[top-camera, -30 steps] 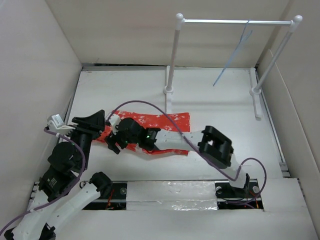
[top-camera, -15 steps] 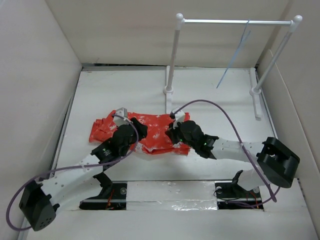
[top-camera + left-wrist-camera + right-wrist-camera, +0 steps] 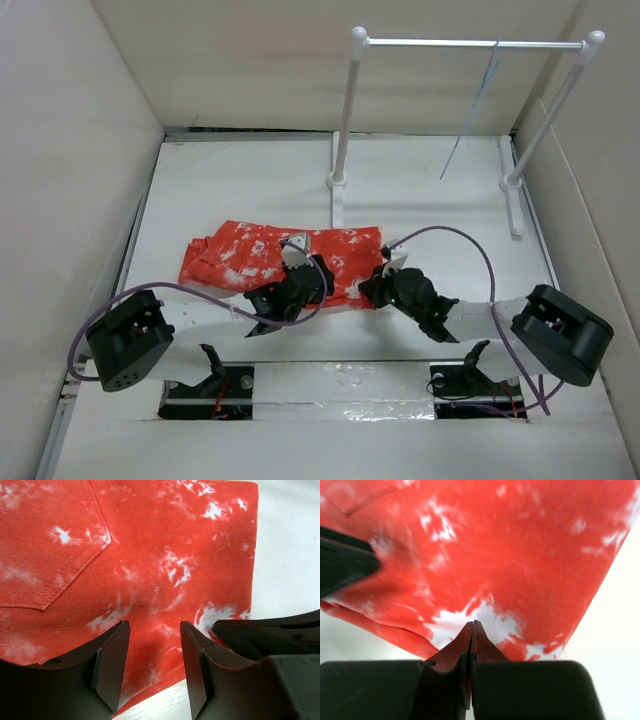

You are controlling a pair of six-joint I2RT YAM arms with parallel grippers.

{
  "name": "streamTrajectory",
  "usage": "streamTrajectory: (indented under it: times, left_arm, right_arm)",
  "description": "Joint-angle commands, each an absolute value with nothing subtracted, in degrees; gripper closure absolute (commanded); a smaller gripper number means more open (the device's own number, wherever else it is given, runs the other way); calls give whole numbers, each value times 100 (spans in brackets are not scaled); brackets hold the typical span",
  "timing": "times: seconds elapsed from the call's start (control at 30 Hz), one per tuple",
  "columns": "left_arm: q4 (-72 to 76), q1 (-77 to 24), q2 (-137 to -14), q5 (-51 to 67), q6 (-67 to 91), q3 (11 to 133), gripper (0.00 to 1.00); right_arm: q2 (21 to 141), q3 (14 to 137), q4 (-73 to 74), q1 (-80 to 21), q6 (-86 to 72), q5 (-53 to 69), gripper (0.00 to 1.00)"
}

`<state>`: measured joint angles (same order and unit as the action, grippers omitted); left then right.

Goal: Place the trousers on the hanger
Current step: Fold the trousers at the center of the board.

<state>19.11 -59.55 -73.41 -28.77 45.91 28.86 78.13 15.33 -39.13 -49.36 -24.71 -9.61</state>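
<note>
The red-orange trousers (image 3: 245, 255) lie flat across the middle of the table, white speckles showing. My left gripper (image 3: 303, 268) stands open over their near edge, fabric showing between its fingers (image 3: 112, 655) but not pinched; a back pocket on the trousers (image 3: 50, 555) shows at the left. My right gripper (image 3: 384, 284) is shut at the near right corner of the trousers (image 3: 520, 555), its tips (image 3: 474, 626) pressed together over a white patch with no fabric seen between them. The pale blue hanger (image 3: 470, 120) hangs from the rack at the far right.
A white-posted rack with a metal crossbar (image 3: 470, 43) stands at the back, its feet (image 3: 337, 205) just beyond the trousers. Cardboard walls close in the left, right and back. Purple cables loop over both arms. The two grippers sit close together, the right one (image 3: 270, 630) beside the left.
The left arm swung in from the left to the trousers' near edge. The right gripper moved right to the near right corner and shut. The trousers now lie spread flatter.
</note>
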Motion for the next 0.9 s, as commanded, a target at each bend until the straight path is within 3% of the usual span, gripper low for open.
streamTrajectory:
  times: [0.0, 0.1, 0.23, 0.47, 0.73, 0.87]
  left_arm:
    - [2610, -5985, -7453, -3032, 4650, 2716, 58]
    - [2628, -5985, -7699, -2980, 4641, 2690, 59]
    - [3023, -5985, -7953, -2787, 4649, 2575, 60]
    - [3480, -6038, -7875, -2505, 4694, 2268, 62]
    - [3472, -6038, -7594, -2443, 4685, 1995, 63]
    - [3235, -6090, -7436, -2505, 4614, 2047, 63]
  right_arm:
    - [7244, 1906, -3553, -4755, -2207, -765, 100]
    - [6742, 2388, -2857, -4588, -1794, -624, 100]
    - [6995, 2899, -2908, -4167, -1608, 296, 100]
    - [8655, 3489, -3900, -3684, -1608, 1447, 100]
    - [10588, 3463, -6325, -1874, -2319, 2662, 100]
    - [10881, 3656, -6328, -1819, -2347, 2795, 100]
